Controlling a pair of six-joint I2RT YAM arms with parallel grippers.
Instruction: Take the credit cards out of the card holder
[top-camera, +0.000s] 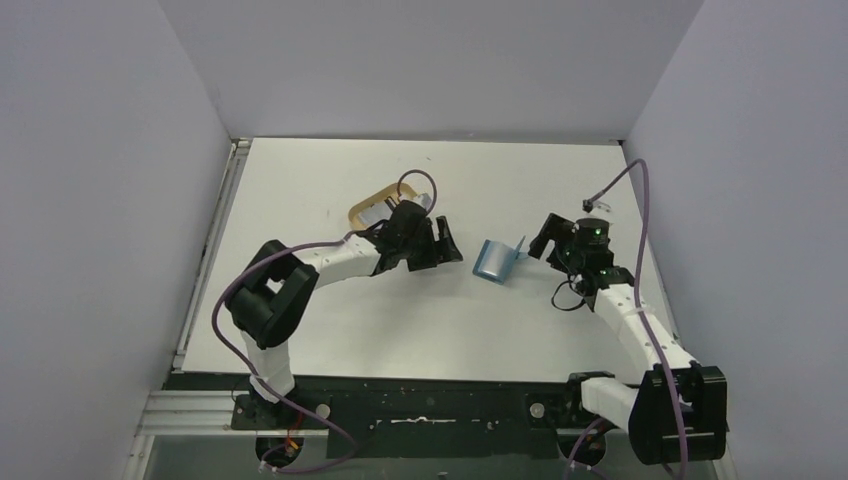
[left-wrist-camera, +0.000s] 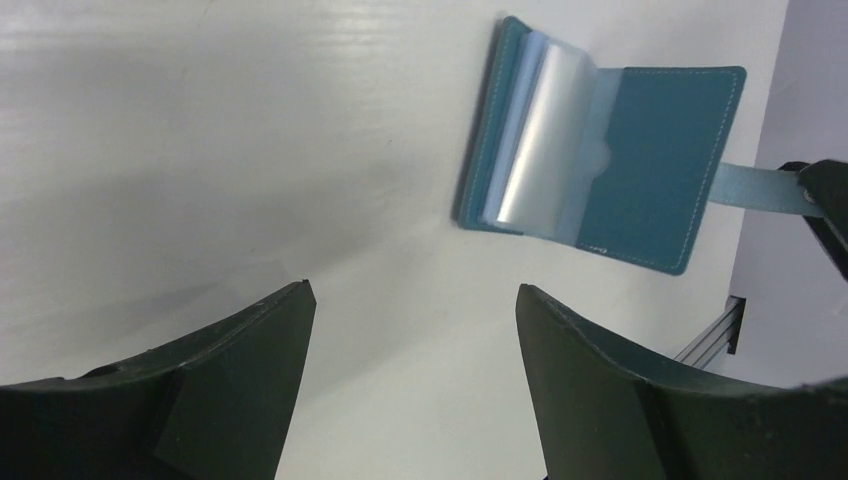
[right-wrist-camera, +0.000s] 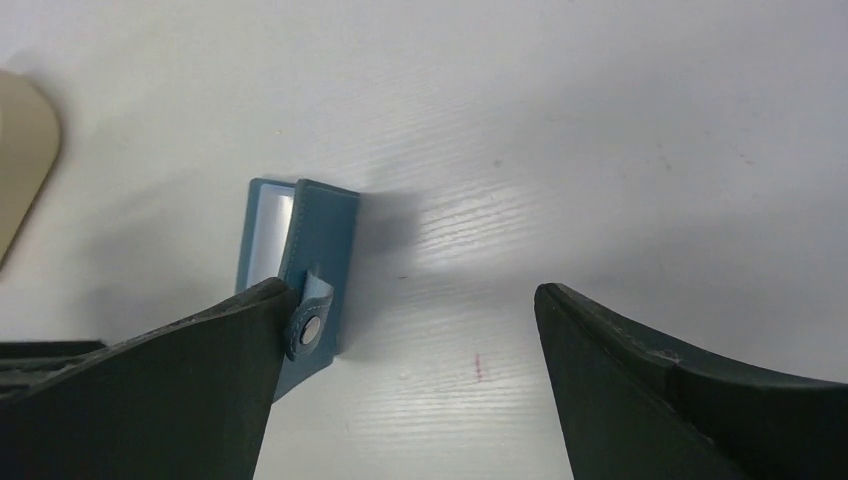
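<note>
The card holder (left-wrist-camera: 640, 160) lies half-open on the desk (top-camera: 400, 320) between the arms, the left gripper (left-wrist-camera: 412, 288) with fingers apart near it, the right gripper (right-wrist-camera: 412, 290) with fingers apart, one touching the snap tab (right-wrist-camera: 312, 325); advisable: pin the cover flat, then pinch a credit card edge squarely.

White, faintly grained tabletop (top-camera: 400, 330), boxed left, back and right by plain pale grey walls (top-camera: 430, 60), metal rail (top-camera: 208, 262) along its left edge, black strip (top-camera: 430, 392) at the near edge, soft diffuse glare.
</note>
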